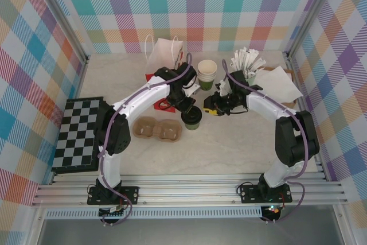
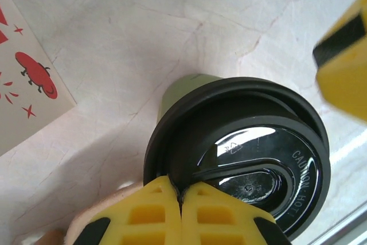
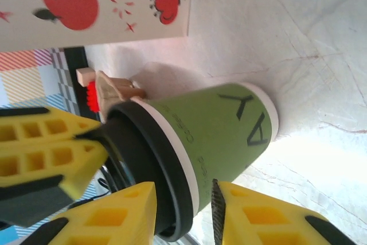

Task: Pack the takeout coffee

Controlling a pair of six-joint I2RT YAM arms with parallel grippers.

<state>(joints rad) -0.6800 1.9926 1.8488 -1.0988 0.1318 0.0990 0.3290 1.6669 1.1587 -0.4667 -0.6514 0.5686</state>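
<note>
The takeout coffee (image 1: 192, 119) stands upright on the table, a green paper cup (image 3: 223, 130) with a round black lid (image 2: 252, 153). My left gripper (image 2: 181, 192) is shut, its yellow fingertips pressed together against the near rim of the lid. In the top view the left gripper (image 1: 184, 109) comes at the cup from the upper left. My right gripper (image 3: 182, 210) is open beside the top of the cup, one finger level with the lid and the other a little off the green wall. From above, the right gripper (image 1: 209, 108) is just right of the cup.
A cardboard two-cup carrier (image 1: 157, 129) lies just left of the cup. A white paper bag (image 1: 163, 54) with red prints stands behind. A stack of lidless cups (image 1: 207, 72), a pot of sachets (image 1: 246, 61) and napkins (image 1: 279, 81) are at the back right. A chessboard (image 1: 77, 133) lies left.
</note>
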